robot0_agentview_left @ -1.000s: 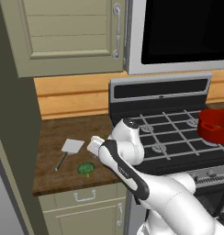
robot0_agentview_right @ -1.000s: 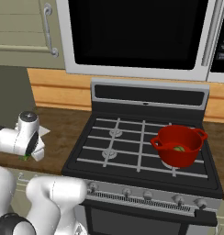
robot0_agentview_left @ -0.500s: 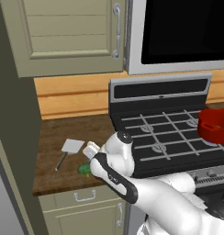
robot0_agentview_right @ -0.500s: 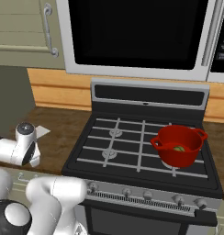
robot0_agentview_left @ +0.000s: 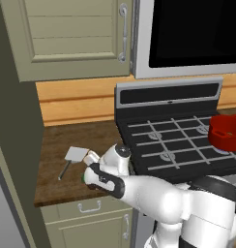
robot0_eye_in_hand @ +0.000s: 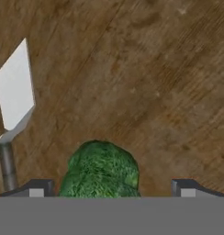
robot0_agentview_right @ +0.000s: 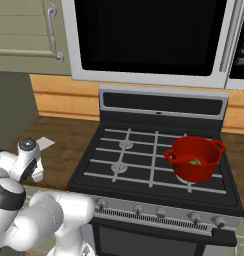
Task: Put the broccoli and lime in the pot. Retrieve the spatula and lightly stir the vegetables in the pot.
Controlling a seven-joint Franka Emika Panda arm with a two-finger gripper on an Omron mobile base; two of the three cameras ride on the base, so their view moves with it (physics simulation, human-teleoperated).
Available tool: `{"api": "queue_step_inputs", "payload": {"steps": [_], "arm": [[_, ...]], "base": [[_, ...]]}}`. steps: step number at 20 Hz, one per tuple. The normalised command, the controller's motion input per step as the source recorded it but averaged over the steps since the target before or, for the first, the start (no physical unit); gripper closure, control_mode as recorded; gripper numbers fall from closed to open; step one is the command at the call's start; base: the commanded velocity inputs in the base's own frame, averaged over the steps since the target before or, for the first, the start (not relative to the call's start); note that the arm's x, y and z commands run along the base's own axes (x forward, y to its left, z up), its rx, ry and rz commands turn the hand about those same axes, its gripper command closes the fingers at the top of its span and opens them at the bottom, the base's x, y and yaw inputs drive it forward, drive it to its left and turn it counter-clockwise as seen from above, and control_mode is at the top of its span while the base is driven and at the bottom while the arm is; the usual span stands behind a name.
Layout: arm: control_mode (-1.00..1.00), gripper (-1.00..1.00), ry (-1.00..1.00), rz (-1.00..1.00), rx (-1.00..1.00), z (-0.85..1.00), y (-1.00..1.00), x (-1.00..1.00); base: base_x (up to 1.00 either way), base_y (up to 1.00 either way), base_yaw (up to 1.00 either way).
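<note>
Gripper [robot0_eye_in_hand: 111,188] is spread wide over broccoli [robot0_eye_in_hand: 101,170] on counter [robot0_eye_in_hand: 155,82], contact unclear. Spatula [robot0_eye_in_hand: 14,98] lies beside. Lime [robot0_agentview_right: 195,162], probably, is seen in pot [robot0_agentview_right: 194,158].

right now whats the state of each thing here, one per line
broccoli: on the wooden counter, between the open finger tips, not gripped
gripper: open, low over the broccoli
spatula: flat on the counter beside the broccoli, untouched
pot: upright on the stove, something small and green inside
cabinet door: shut
</note>
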Motion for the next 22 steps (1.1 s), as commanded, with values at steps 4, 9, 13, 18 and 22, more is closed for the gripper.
{"api": "queue_step_inputs", "payload": {"steps": [4,9,13,18,22], "arm": [[-1.0,-1.0,0.07,0.0,0.02,-0.21,0.22,0.33],[-1.0,1.0,0.12,0.0,0.03,-0.3,0.29,0.21],[-1.0,1.0,0.14,0.0,0.02,-0.31,0.24,0.14],[-1.0,1.0,0.03,0.0,0.0,-0.02,-0.05,-0.37],[-1.0,1.0,0.0,-0.01,0.0,0.14,-0.25,-0.92]], "base": [[0.0,0.0,0.0],[0.0,0.0,0.0],[0.0,0.0,0.0],[0.0,0.0,0.0],[0.0,0.0,0.0]]}}
